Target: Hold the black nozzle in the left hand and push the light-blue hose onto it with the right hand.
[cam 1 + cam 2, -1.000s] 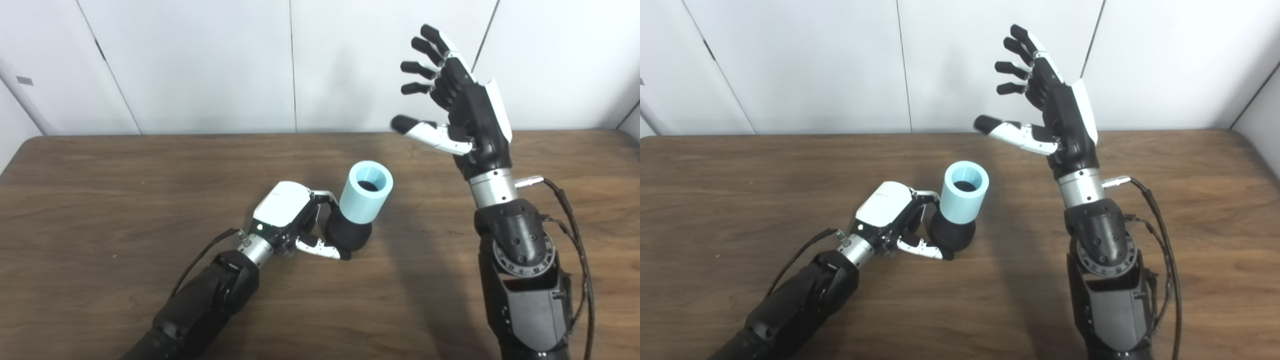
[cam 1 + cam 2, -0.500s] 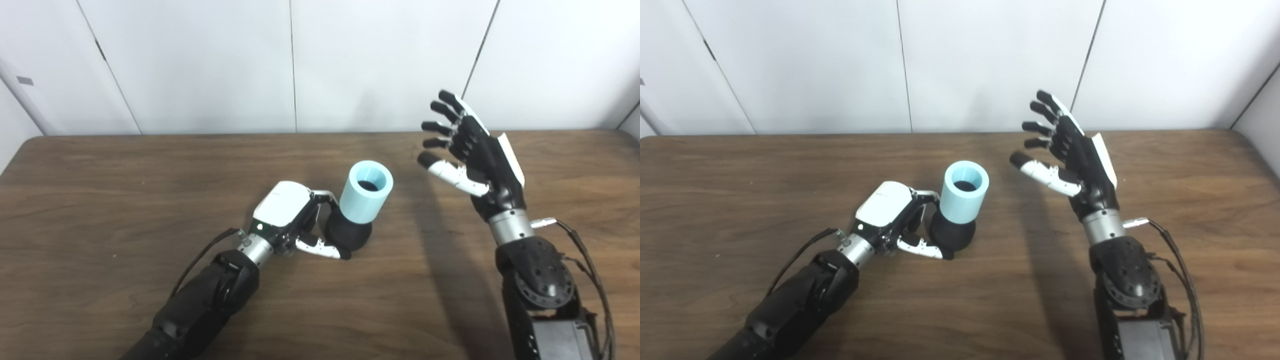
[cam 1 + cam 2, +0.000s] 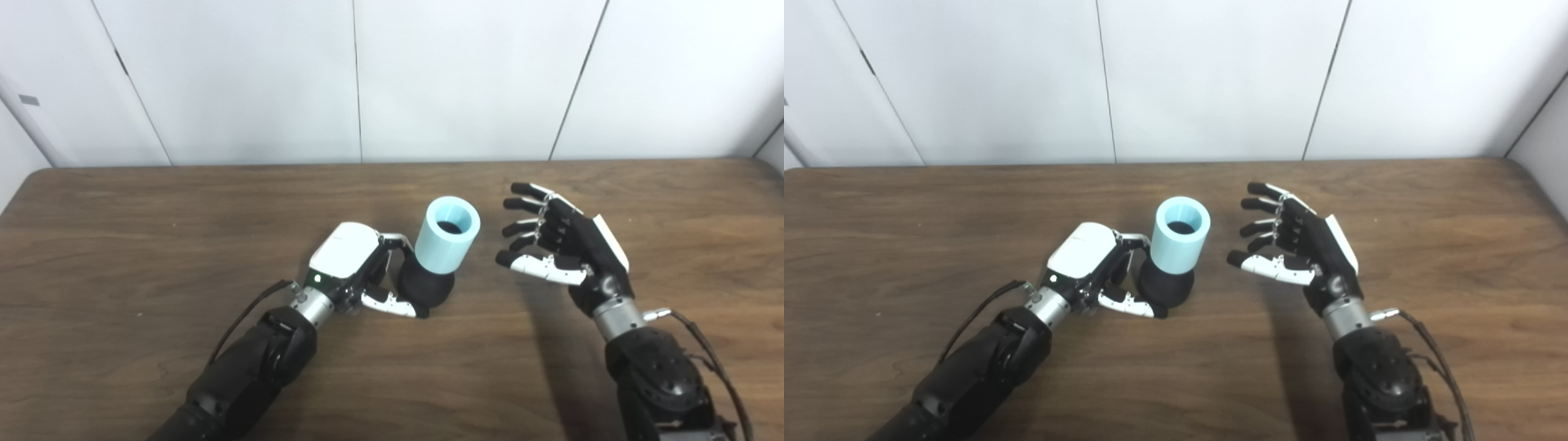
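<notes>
We brace the black nozzle with our left hand, fingers wrapped around it, steadying the light-blue hose seated on it. Our right hand hovers beside, fingers spread, holding nothing.

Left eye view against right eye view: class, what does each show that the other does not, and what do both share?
Only the left eye view shows the table's rounded far-left corner. The right eye view shows more of the table's right edge running towards the camera. Both show the left hand shut on the black nozzle, the light-blue hose seated on the nozzle, and the open right hand beside the hose, not touching it.
</notes>
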Motion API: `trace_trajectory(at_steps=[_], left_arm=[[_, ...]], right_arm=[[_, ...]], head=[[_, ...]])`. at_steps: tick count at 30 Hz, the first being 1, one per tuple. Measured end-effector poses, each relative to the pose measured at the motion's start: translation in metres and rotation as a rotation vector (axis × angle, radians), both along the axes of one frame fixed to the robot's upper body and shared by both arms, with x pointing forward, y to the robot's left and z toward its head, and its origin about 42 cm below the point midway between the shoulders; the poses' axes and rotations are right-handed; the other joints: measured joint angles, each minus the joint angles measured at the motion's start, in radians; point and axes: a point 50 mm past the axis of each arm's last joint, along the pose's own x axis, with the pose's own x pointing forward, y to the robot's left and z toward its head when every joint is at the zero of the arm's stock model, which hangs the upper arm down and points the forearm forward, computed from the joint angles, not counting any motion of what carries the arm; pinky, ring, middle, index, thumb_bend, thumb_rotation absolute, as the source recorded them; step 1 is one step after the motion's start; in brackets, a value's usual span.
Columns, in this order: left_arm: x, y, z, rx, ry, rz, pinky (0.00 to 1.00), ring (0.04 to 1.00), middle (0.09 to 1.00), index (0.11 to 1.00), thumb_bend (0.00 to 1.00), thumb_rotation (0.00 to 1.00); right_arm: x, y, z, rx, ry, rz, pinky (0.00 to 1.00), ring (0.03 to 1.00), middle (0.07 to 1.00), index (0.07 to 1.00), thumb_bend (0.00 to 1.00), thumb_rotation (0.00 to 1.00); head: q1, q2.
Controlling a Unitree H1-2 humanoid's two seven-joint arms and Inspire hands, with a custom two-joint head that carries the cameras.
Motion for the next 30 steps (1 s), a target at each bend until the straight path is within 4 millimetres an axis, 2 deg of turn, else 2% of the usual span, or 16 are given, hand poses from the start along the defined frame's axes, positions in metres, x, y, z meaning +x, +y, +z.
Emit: trace_trajectory(at_steps=[7,9,10,11,14,16,20,26,30], left_arm=[[0.000,-0.001,0.004,-0.001,-0.005,0.017,0.42,0.433,0.467,0.528,0.50,0.00],[-0.001,-0.003,0.007,0.010,-0.002,0.028,0.46,0.534,0.472,0.522,0.52,0.00],[-0.002,-0.004,0.009,0.020,-0.004,0.036,0.51,0.616,0.597,0.612,0.67,0.05],[-0.003,-0.005,0.011,0.028,-0.002,0.042,0.55,0.681,0.689,0.683,0.77,0.09],[-0.004,-0.008,0.016,0.059,0.008,0.057,0.65,0.806,0.826,0.793,0.87,0.15],[-0.005,-0.009,0.019,0.075,0.014,0.066,0.71,0.858,0.866,0.818,0.89,0.17],[-0.006,-0.011,0.024,0.102,0.027,0.076,0.77,0.902,0.901,0.845,0.89,0.18],[-0.007,-0.012,0.028,0.127,0.041,0.081,0.81,0.938,0.934,0.919,0.89,0.21],[-0.007,-0.011,0.029,0.135,0.038,0.083,0.83,0.946,0.949,0.938,0.90,0.22]], right_arm=[[0.004,0.009,-0.010,0.006,0.032,-0.017,0.44,0.559,0.722,0.747,0.62,0.10],[0.005,0.012,-0.015,0.019,0.048,-0.018,0.43,0.553,0.724,0.748,0.63,0.09],[0.005,0.013,-0.018,0.025,0.058,-0.019,0.43,0.553,0.724,0.745,0.64,0.10],[0.005,0.015,-0.020,0.031,0.066,-0.020,0.43,0.552,0.724,0.742,0.64,0.11],[0.006,0.019,-0.024,0.049,0.078,-0.025,0.42,0.546,0.719,0.737,0.65,0.11],[0.007,0.021,-0.026,0.057,0.085,-0.035,0.41,0.542,0.716,0.735,0.66,0.12],[0.007,0.021,-0.031,0.067,0.102,-0.047,0.40,0.540,0.720,0.737,0.65,0.12],[0.008,0.020,-0.030,0.070,0.095,-0.053,0.41,0.554,0.722,0.740,0.64,0.11],[0.008,0.020,-0.030,0.071,0.092,-0.052,0.41,0.555,0.723,0.744,0.65,0.12]], head=[[-0.003,0.002],[-0.003,0.002],[0.000,0.003],[0.000,0.003],[0.000,0.003],[0.000,0.003],[0.002,0.009],[0.003,0.009],[0.003,0.009]])
